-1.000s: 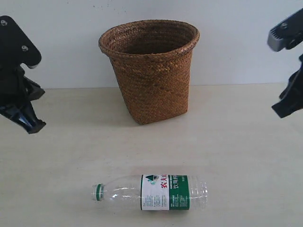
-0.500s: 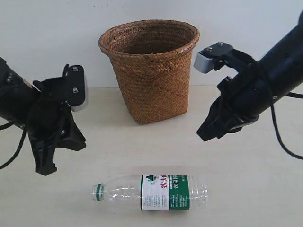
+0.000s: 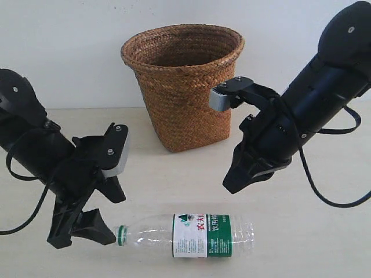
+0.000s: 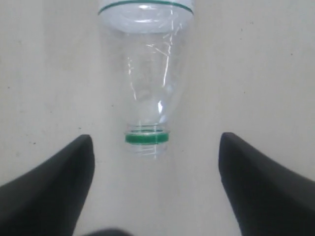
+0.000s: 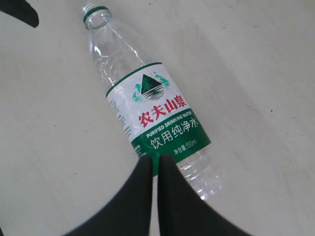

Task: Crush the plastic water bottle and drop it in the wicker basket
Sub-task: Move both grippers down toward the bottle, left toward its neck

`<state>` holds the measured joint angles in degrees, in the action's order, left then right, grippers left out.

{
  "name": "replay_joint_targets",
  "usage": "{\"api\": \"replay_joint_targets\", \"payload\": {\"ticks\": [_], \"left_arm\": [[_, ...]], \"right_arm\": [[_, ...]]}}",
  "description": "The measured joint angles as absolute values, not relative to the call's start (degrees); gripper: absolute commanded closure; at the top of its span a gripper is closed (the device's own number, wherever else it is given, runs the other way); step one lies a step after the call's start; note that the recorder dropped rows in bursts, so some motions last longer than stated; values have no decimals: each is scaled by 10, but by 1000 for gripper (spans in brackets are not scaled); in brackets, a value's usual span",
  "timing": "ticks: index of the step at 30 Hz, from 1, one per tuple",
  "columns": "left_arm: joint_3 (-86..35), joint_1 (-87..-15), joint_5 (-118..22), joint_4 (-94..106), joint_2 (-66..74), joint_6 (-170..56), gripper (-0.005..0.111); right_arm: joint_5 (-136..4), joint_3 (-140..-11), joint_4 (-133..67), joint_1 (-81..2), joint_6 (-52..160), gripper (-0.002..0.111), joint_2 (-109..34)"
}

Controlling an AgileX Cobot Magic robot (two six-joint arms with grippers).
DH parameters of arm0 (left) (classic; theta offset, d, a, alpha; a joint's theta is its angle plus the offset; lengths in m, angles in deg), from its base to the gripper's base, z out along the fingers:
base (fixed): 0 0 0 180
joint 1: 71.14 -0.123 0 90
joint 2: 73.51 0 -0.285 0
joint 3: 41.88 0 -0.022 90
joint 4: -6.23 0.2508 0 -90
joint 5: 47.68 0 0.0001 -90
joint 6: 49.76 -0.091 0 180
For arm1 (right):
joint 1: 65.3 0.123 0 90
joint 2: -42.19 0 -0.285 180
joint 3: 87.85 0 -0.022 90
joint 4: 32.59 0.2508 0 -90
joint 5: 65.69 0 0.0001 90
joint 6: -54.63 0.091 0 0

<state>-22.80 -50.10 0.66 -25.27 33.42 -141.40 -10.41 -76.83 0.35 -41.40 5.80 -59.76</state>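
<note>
The plastic water bottle (image 3: 191, 234) lies on its side on the table near the front edge, with its green-ringed neck (image 3: 120, 235) pointing left. It looks uncrushed. The wicker basket (image 3: 184, 87) stands upright behind it. My left gripper (image 3: 81, 233) is open and low at the neck end; in the left wrist view the bottle (image 4: 147, 73) lies just beyond the left gripper (image 4: 156, 147), whose jaws stand wide apart. My right gripper (image 3: 232, 184) is shut and empty, hovering above the labelled bottle (image 5: 157, 118); in the right wrist view the right gripper (image 5: 156, 160) has its fingertips pressed together.
The pale table (image 3: 313, 231) runs back to a white wall behind the basket. The right arm (image 3: 307, 110) slants down from the upper right, close beside the basket's right side. One left fingertip (image 5: 19, 12) shows in a corner of the right wrist view.
Both arms have swung in from the sides and dropped toward the bottle. The left gripper now sits at the neck end, the right above the label. Bottle and basket have not moved.
</note>
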Motion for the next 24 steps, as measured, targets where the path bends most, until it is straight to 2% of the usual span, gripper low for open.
{"api": "replay_joint_targets", "payload": {"ticks": [24], "left_arm": [[-229,-478,-48,-292,435,-1483,41]], "right_arm": [[-104,-769,-1,-413,75,108,-633]]}}
